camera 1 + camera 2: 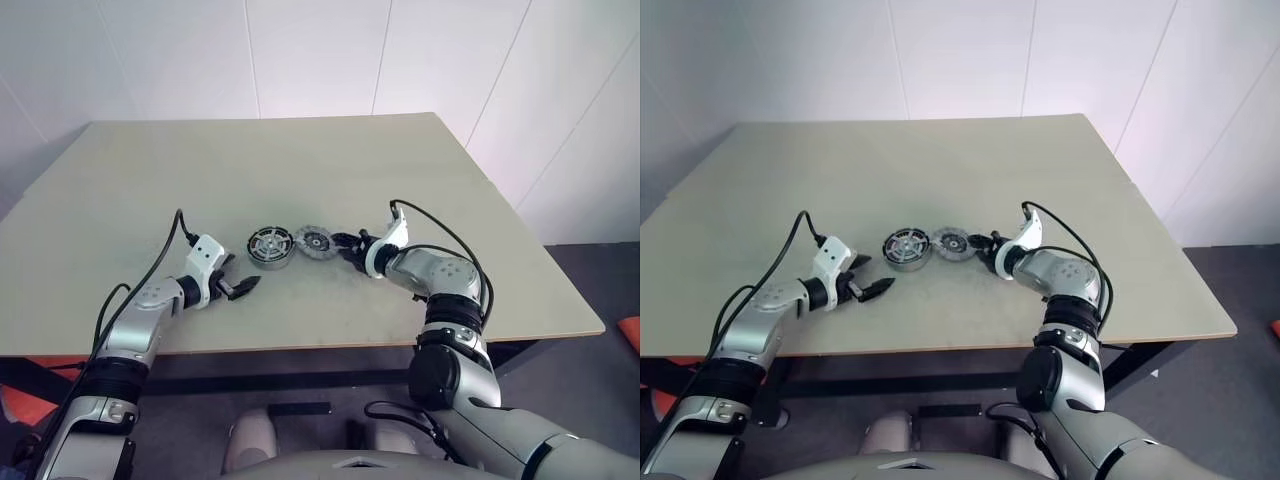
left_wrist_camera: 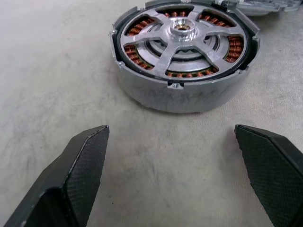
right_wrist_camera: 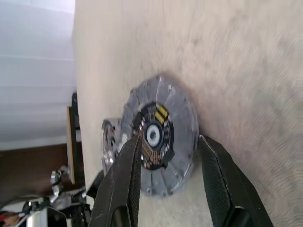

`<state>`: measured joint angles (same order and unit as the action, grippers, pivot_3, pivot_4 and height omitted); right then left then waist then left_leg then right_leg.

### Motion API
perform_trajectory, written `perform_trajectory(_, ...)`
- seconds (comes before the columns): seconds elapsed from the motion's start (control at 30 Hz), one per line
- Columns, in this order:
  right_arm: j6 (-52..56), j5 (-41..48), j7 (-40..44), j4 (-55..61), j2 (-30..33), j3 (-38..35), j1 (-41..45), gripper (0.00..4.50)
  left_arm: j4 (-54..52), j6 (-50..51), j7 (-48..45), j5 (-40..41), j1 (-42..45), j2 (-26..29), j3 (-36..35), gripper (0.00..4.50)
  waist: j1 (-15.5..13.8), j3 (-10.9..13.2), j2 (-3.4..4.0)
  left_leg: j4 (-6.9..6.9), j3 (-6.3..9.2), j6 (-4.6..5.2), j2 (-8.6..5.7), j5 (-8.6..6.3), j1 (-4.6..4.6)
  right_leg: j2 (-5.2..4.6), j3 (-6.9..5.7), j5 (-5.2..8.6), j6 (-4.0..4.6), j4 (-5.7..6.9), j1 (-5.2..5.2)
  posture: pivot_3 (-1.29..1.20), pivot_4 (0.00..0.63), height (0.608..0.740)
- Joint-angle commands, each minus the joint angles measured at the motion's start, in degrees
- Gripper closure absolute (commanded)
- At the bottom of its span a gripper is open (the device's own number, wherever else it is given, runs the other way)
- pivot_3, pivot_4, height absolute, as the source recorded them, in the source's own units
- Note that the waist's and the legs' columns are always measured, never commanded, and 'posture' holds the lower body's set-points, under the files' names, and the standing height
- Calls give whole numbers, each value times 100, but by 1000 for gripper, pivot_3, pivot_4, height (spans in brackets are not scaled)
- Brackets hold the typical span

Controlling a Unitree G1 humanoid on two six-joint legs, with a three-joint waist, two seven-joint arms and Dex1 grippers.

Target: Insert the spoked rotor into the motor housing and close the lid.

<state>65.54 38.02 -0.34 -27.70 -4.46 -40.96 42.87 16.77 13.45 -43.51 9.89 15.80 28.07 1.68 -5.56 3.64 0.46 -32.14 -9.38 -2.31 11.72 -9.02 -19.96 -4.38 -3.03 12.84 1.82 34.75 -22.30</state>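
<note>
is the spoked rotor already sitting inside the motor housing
Yes: in the left wrist view the spoked rotor lies seated in the motor housing, with copper windings showing between its spokes.

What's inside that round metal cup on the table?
Inside the motor housing sits the spoked rotor, silver spokes around a hub, with copper windings showing between them. Whatever lies beneath the rotor is covered.
</note>
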Motion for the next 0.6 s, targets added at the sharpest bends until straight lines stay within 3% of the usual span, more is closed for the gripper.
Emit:
perform_trajectory(0.03,-188,372,201,100,1,125,382,2395,-35,-137,10,-34,175,-9,-38,0,-1,0,0,1,-1,0,1,0,0,0,0,-1,0,6,-2,0,0,740)
perform_trajectory(0.33,-385,337,258,-318,331,495,616,2395,69,-238,45,-33,192,-31,-91,0,-52,-1,0,11,-42,-10,3,-17,-31,6,-1,-37,67,78,-41,0,0,740)
perform_trajectory(0.6,1153,713,-597,856,365,347,213,2395,74,-324,74,-23,73,-43,-96,0,-39,-1,0,2,-42,-12,4,-17,-66,7,-2,-25,45,78,-75,0,0,740)
